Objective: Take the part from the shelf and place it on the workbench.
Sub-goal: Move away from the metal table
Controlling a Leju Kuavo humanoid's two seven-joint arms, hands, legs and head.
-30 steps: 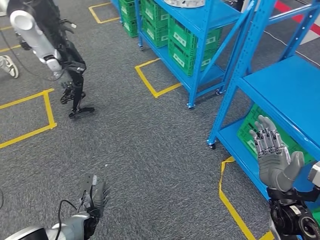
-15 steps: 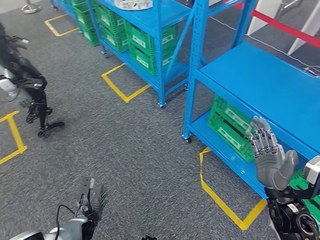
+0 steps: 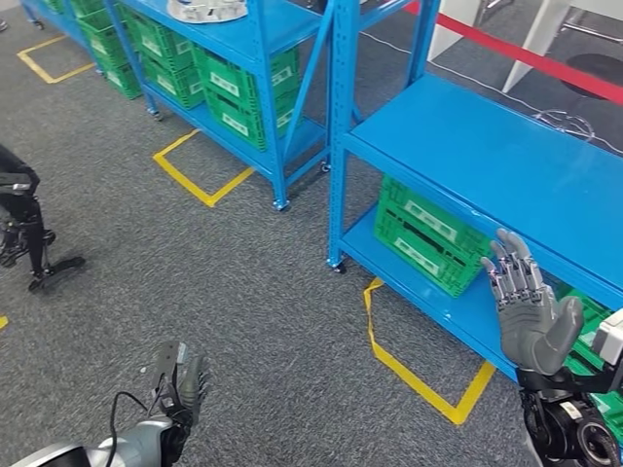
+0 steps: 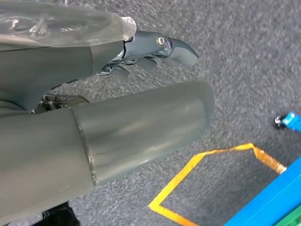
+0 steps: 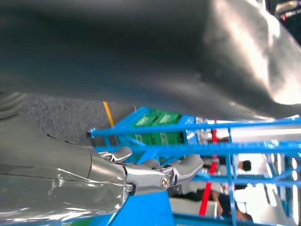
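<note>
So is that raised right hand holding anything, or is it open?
Open. In the head view the right hand is raised with fingers spread and nothing in its palm, in front of the blue shelf.

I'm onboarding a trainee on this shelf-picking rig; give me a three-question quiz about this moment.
1. True or false: the right hand holds a part.
2. What lies under the near shelf's top deck? A) green crate B) red box C) nothing
3. Fill in: the left hand hangs over grey ____.

Key:
1. False; its fingers are spread and hold nothing.
2. A, the green crate.
3. Carpet.
</note>
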